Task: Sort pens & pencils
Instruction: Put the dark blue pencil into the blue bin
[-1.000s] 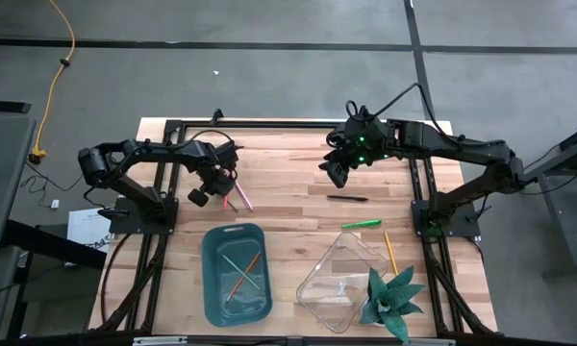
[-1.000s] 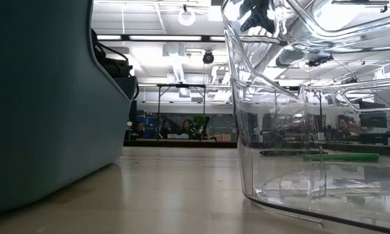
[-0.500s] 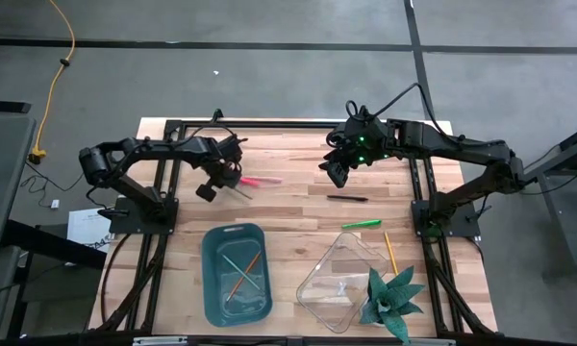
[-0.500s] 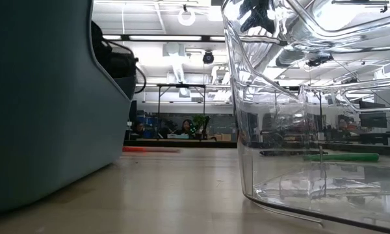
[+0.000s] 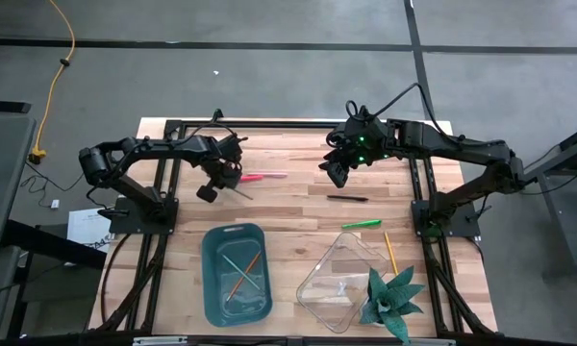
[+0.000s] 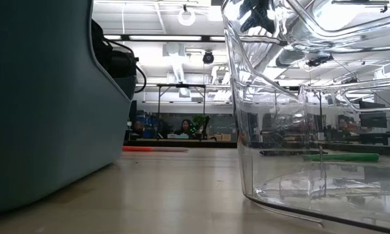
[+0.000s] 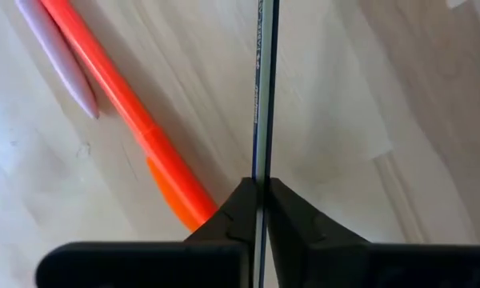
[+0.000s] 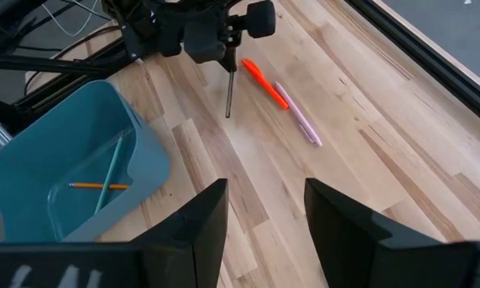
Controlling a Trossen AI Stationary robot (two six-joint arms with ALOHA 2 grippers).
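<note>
Left hand (image 5: 223, 179) pinches thin dark pencil (image 8: 229, 95), lifted off counter (image 5: 288, 211). You carry it toward 6 o'clock, keep it level, release low inside teal bin (image 5: 210, 279). Red-orange pen (image 5: 262, 177) lies beside it. Right hand (image 8: 264, 212) part open, empty, waits at 1 o'clock.

Evenly lit from overhead, shadows faint on the wooden table (image 5: 298, 216). Bright ceiling strips glaring at top of the low view, warped through the clear container (image 6: 299, 97). Soft focus up close on the orange pen (image 7: 128, 120).
</note>
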